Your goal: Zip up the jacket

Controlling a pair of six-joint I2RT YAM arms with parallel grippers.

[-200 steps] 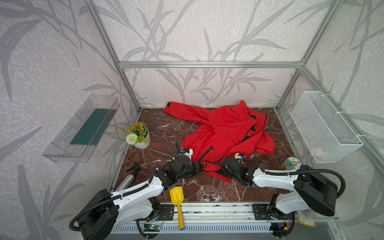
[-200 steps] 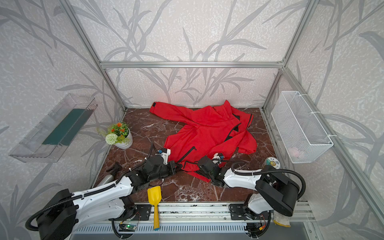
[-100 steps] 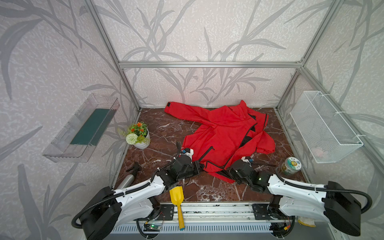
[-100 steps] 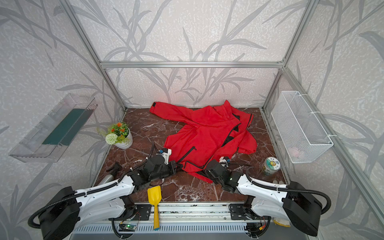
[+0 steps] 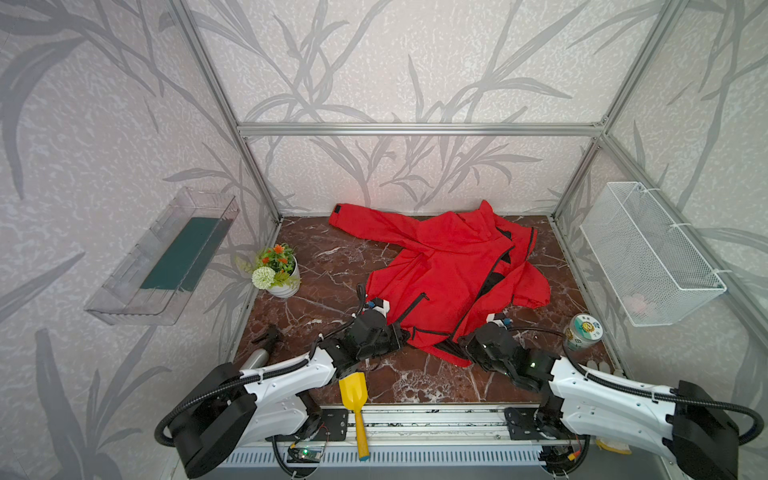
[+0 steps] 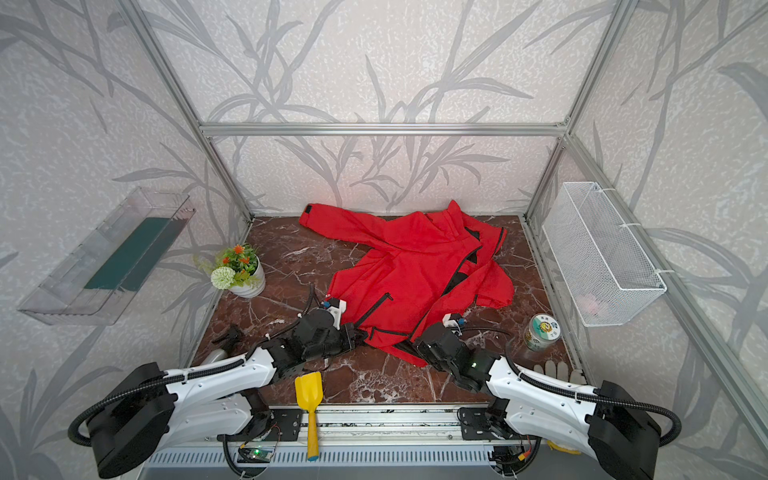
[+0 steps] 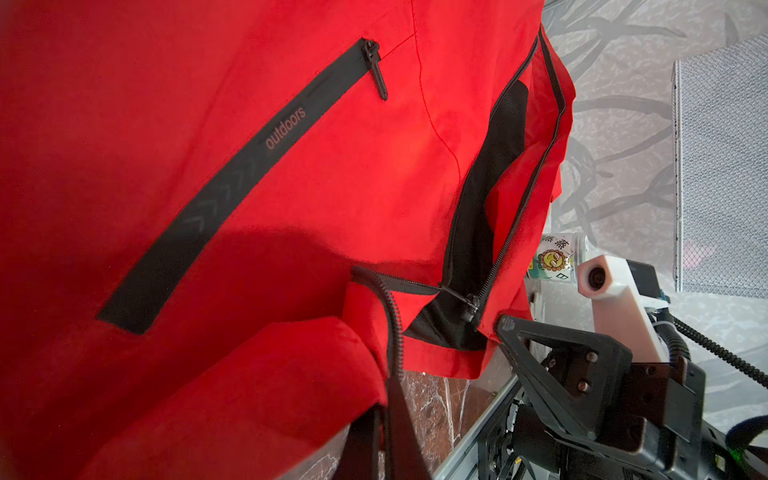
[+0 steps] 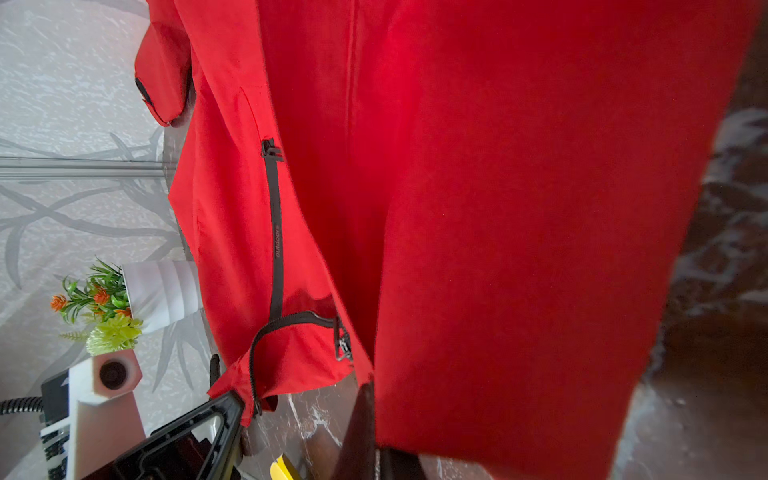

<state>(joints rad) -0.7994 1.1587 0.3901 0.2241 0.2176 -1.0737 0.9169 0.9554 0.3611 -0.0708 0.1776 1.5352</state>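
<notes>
Lying diagonally, jacket (image 5: 432, 270); hem (image 5: 436, 352) near, collar (image 5: 492, 224) far

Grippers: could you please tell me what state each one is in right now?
Left gripper: shut on the jacket, by the zipper.
Right gripper: shut on the jacket hem.

The walls (image 5: 415, 62) are pale grey textured paper with a darker grey leaf pattern. An aluminium frame (image 5: 415, 129) runs up the corners and across the rear. The floor (image 5: 332, 257) is a dark red-brown marble-pattern panel with white veins. A clear plastic shelf (image 5: 133, 307) with a green mat (image 5: 183, 253) is mounted on the left wall. A white wire basket (image 5: 648, 257) is mounted on the right wall. The light is even and soft.
</notes>
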